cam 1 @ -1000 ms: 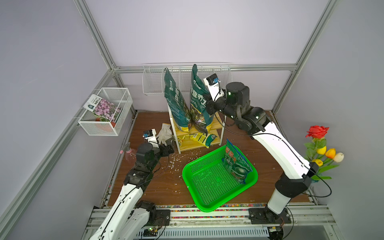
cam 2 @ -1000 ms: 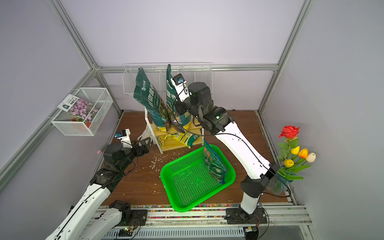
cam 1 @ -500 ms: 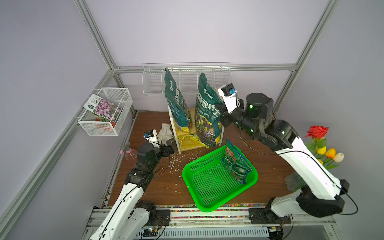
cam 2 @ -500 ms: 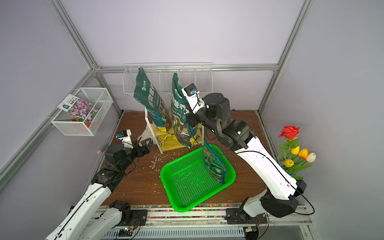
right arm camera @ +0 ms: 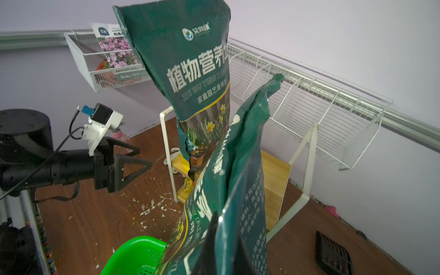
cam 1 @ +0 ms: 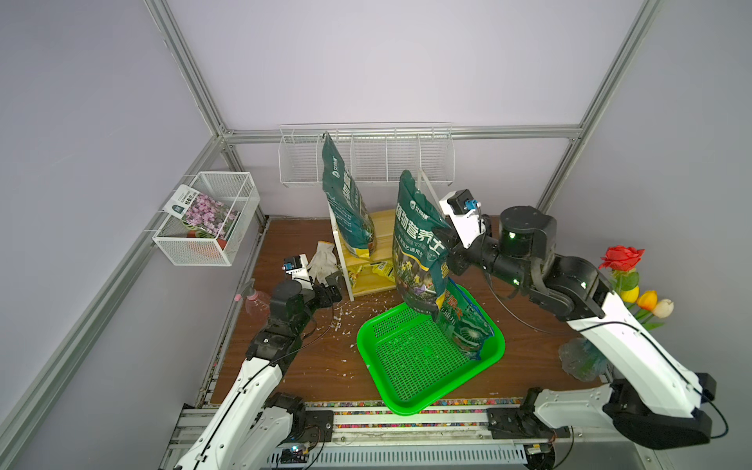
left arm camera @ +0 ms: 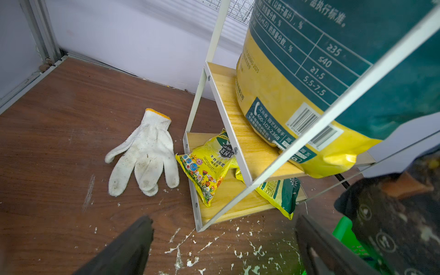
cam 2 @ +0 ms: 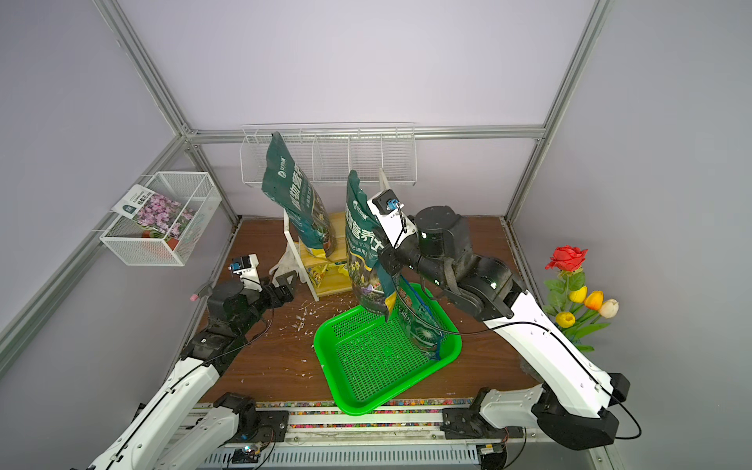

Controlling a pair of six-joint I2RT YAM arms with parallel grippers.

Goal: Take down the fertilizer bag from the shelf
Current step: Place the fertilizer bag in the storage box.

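A robot test cell staged as a gardening corner; boxed in by aluminium framing (cam 1: 185, 81) and bare lilac panels (cam 1: 386, 61); two robot arms (cam 2: 545, 346) mounted on a rail (cam 1: 407, 419) at the edge of a wood-grain board (cam 1: 309, 366); dressed with props: a fertilizer bag (cam 1: 415, 252), a small shelf (cam 1: 382, 221), a wire wall rack (cam 1: 366, 158), a mesh box (cam 1: 195, 252) holding a seed packet (cam 1: 199, 211), bright flowers (cam 1: 620, 258), a soiled work glove (left arm camera: 145, 152), a spray bottle (cam 1: 254, 301), a green tray (cam 1: 407, 366).

Lavender walls (cam 1: 407, 61), aluminium frame (cam 1: 187, 69), wooden floor (cam 1: 321, 366)
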